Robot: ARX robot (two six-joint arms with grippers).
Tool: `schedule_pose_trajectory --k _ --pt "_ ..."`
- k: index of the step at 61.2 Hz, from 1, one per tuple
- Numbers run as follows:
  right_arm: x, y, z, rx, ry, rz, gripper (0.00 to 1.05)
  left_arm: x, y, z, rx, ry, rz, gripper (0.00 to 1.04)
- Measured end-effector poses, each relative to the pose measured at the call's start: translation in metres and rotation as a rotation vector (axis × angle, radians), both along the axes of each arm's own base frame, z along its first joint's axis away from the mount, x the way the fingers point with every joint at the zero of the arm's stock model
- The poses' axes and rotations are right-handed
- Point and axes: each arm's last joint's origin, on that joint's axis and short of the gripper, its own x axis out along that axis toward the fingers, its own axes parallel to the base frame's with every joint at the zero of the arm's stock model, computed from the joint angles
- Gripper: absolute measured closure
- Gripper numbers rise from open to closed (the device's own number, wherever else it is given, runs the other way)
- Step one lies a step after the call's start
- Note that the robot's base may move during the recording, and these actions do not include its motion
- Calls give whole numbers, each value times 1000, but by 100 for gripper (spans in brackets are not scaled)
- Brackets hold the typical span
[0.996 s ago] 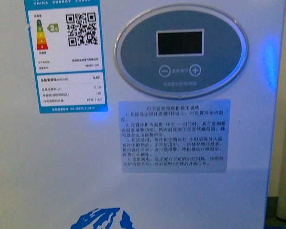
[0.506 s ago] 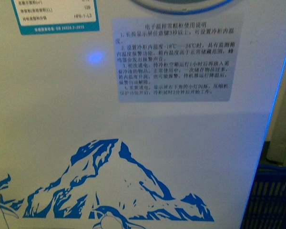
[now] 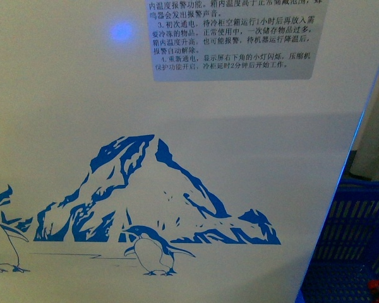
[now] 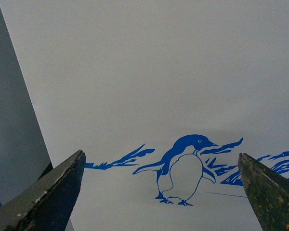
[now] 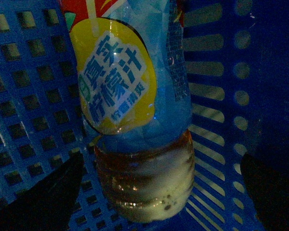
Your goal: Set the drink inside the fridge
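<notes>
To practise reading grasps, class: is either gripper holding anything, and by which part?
Nothing is held. The left gripper is open facing the fridge; the right gripper straddles the drink, fingers apart from it.

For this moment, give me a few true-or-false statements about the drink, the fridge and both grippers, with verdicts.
1. The drink is inside the blue basket. True.
2. The right gripper is shut on the drink. False: its fingers stand wide apart, one on either side of the bottle.
3. The left gripper holds something. False: it is open and empty, facing the fridge.
4. In the front view, the blue basket stands to the right of the fridge. True.
</notes>
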Motion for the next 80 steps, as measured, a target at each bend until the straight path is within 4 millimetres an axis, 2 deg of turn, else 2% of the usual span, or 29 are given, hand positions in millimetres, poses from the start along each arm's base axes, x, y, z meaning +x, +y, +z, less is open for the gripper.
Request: schedule_pose_trajectory --k 13,27,47,54,65,80 --pt "8 -5 -8 7 -6 -40 7 0 0 0 0 0 0 8" --pt "14 -22 -17 104 -32 -177 7 0 0 0 0 0 0 8" --pt "13 -21 -25 176 -58 -209 8 0 0 0 0 0 0 8" --pt "14 -21 -25 186 -78 -199 25 0 0 0 0 0 0 8" --pt "13 -21 -25 181 -89 -178 46 0 0 0 0 0 0 8" --pt "12 -21 -20 178 -105 -150 58 0 0 0 0 0 0 8"
